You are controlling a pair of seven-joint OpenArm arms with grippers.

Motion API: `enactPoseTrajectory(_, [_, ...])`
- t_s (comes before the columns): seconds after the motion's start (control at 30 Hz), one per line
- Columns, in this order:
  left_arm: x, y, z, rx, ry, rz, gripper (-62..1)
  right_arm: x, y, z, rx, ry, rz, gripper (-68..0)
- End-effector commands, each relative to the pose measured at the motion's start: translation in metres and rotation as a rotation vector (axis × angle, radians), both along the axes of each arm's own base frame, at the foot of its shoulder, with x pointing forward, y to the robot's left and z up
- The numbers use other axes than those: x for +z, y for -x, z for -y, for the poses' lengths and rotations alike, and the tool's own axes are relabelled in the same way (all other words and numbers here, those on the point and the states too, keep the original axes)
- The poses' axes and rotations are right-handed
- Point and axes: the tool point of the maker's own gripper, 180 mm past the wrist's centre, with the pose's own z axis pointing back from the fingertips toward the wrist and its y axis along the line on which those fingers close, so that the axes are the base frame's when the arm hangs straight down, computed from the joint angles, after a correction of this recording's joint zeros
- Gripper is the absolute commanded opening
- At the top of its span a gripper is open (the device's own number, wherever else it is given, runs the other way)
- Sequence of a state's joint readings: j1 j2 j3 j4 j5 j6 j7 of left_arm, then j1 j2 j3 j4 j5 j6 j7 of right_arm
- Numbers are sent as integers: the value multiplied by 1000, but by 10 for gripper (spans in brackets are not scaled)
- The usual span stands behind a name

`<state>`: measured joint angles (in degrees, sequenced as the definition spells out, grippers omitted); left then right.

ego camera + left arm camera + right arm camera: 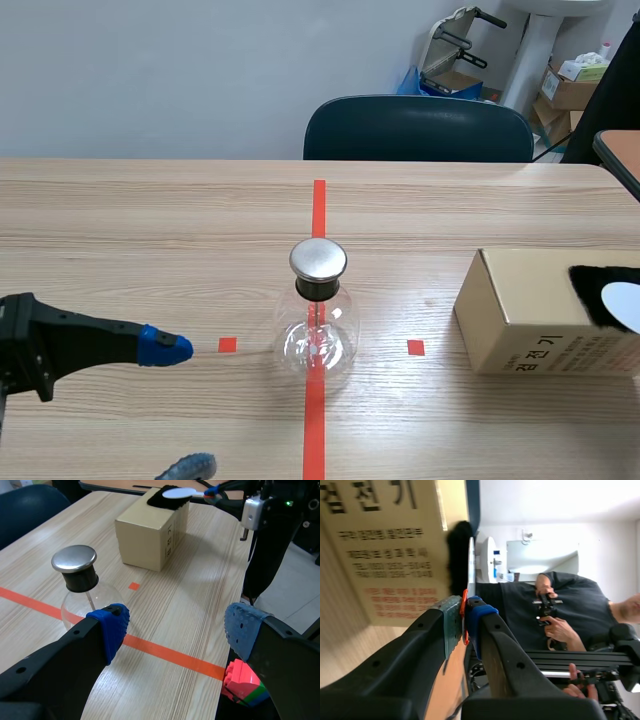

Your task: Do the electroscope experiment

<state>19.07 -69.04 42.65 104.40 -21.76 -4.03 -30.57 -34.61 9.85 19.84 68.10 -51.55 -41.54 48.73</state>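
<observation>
Electroscope [318, 325]: glass flask, metal cap [318, 259], upright mid-table on the orange-red tape line [318, 205].

Left gripper [176, 406]: left of the electroscope and apart from it, fingers partly open, holding nothing.

Right gripper [465, 612]: well right of the electroscope, fingers pressed onto the thin orange-red handle of a white disc [625, 305]. The disc lies against black fur [590, 285] on top of a cardboard box [520, 320].

Risks, as I judge them:
- The pinch on the handle is narrow, so the disc could twist or slip on the way to the cap.
- A hard or off-centre touch could tip the round-bottomed flask or roll it.
- The disc brushing the box or table on the way would likely bleed off its charge and give a weak result.
- The left gripper is near enough to nudge the glass if it swings inward.

Surface: pale wood-grain table [150, 230], smooth, with small tape squares either side of the electroscope.

Room: plain pale wall, and a dark chair [415, 128] beyond the electroscope. Stacked cartons are in the far corner to its right. A person in a dark shirt shows in the right wrist view.
</observation>
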Motion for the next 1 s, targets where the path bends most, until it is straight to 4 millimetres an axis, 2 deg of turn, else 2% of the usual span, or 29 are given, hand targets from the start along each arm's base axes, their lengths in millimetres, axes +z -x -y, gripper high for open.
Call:
enactPoseTrajectory(0.0, [14,2,9,-7,56,10,-182,17,-9,6,-4,41,86,-655])
enactPoseTrajectory(0.2, [13,3,9,-9,55,6,-182,6,-5,7,23,38,60,-656])
enactPoseTrajectory(0.33, [13,3,9,-9,55,6,-182,-5,1,15,24,67,13,-656])
enactPoseTrajectory(0.63, [13,3,9,-9,55,6,-183,-5,-1,27,-13,97,4,-655])
enactPoseTrajectory(0.87, [13,3,9,-9,56,6,-183,-9,6,-1,181,116,-22,-656])
enactPoseTrajectory(0.97, [13,3,9,-9,55,7,-183,-8,1,16,81,122,-19,-655])
